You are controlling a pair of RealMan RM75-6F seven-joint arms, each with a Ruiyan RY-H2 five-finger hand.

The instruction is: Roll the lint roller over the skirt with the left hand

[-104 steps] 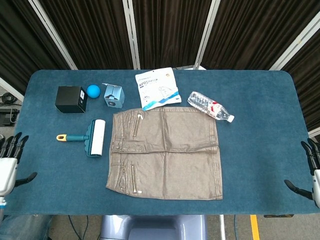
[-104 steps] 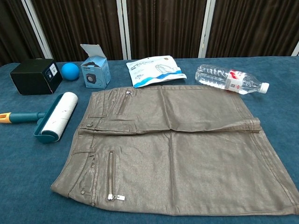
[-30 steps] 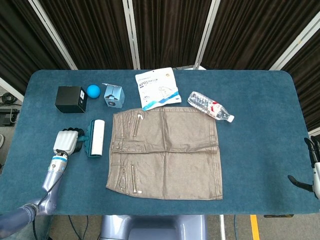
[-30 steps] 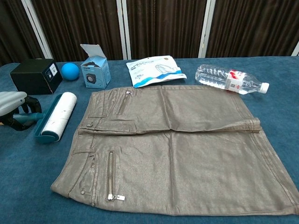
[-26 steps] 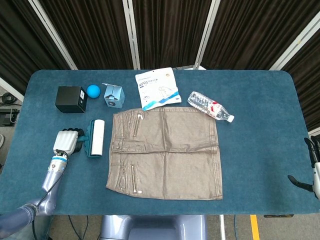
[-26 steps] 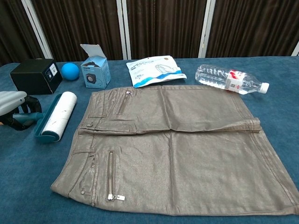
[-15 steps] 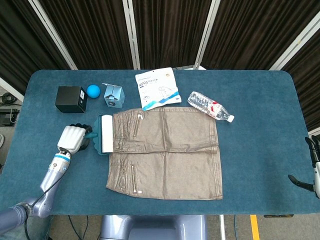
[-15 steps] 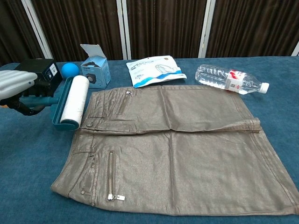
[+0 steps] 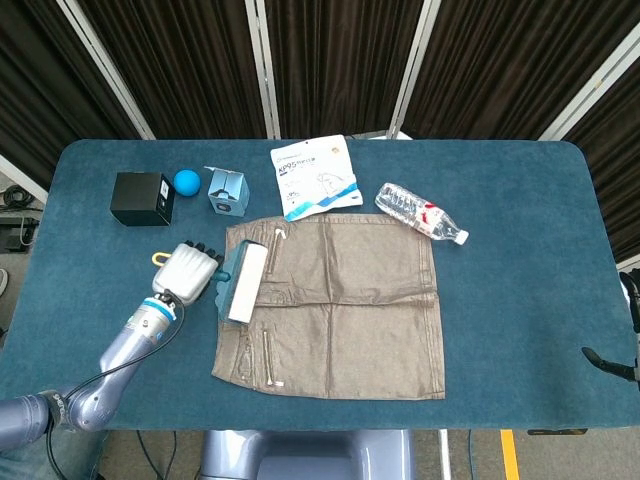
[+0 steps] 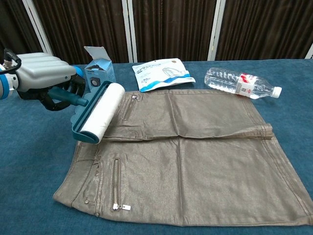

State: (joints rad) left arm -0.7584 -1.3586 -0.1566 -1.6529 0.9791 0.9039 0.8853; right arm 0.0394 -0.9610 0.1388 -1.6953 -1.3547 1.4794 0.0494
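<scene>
A shiny taupe skirt [image 9: 340,300] [image 10: 190,156] with zips lies flat on the blue table. My left hand [image 9: 187,273] [image 10: 46,78] grips the teal handle of the lint roller [image 9: 246,281] [image 10: 99,112]. The roller's white drum lies over the skirt's waistband at its left edge; whether it touches the cloth I cannot tell. Of my right hand [image 9: 620,365] only a dark bit shows at the head view's right edge, over the table: part of its fingers.
Behind the skirt stand a black box [image 9: 141,198], a blue ball [image 9: 187,181], a small blue carton [image 9: 228,190] [image 10: 100,75], a white mask packet [image 9: 315,176] [image 10: 162,73] and a lying water bottle [image 9: 420,212] [image 10: 242,83].
My left hand came onto the table, took hold of the roller's handle and carried it right, from the bare table onto the skirt's left edge.
</scene>
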